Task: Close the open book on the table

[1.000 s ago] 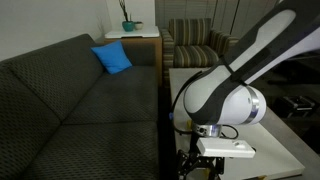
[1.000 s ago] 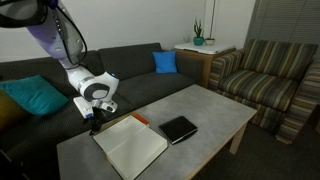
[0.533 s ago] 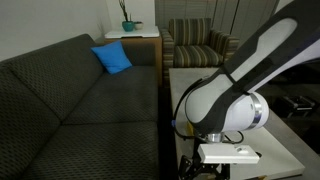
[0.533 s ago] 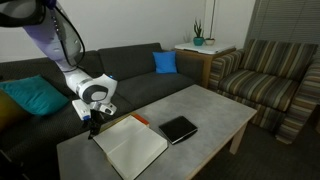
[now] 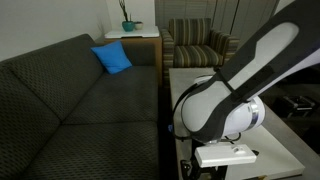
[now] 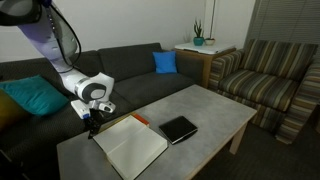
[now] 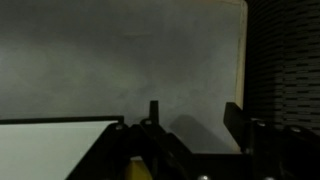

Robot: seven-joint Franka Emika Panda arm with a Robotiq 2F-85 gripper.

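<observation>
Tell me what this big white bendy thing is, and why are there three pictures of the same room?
That white bendy thing is a robot arm. A person steers it from afar. At its end sits a gripper, a kind of metal hand with two fingers.

Two pictures come from cameras standing in the room, looking from different spots. The third, darker one comes from a camera on the robot's wrist, so you look down past the fingers.

On the grey table lies the open book with white pages. Next to it lies a small black notebook. A blue cushion rests on the sofa.

The gripper hangs at the left corner of the open book and seems to hold nothing. Its fingers are at least partly open, but I cannot tell whether they are moving. The book is not closed yet.
</observation>
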